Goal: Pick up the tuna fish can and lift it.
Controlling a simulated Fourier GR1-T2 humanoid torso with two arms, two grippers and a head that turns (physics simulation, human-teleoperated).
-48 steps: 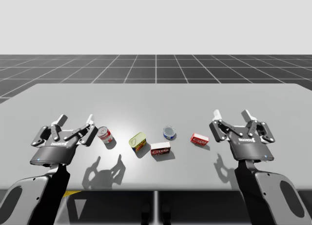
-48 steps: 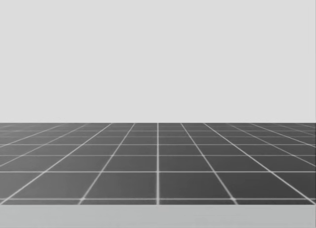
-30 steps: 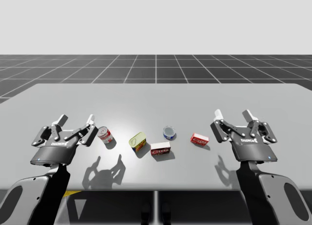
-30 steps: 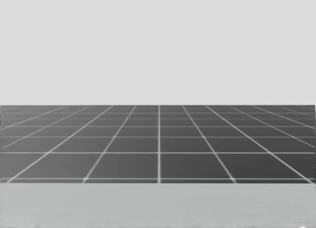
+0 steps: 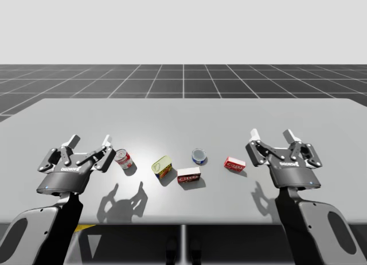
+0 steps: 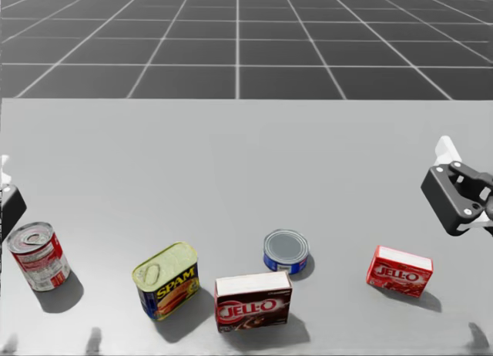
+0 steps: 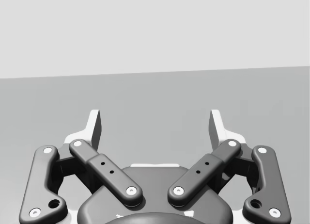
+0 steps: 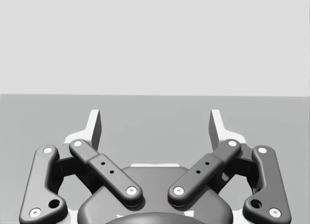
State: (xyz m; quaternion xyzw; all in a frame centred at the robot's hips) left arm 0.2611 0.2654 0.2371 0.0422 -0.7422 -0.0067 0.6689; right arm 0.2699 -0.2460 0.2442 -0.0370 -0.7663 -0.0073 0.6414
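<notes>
My left gripper (image 5: 89, 141) and right gripper (image 5: 273, 134) are hovering open, with the tuna can (image 6: 286, 251) sitting between them.
Both are hanging over the table (image 5: 183, 116) with fingers spread wide, gripping nothing. The short blue can is standing upright, nearer my right gripper, with a red box (image 6: 399, 270) lying between the two. A red-labelled can (image 6: 37, 256) is standing just beside my left gripper.

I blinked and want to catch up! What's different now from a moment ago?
My head has turned down, so the head view now takes in the grey table. My right gripper crept slightly towards the small red box. My left gripper, the short blue round tuna can and that box stayed put; both grippers open.
</notes>
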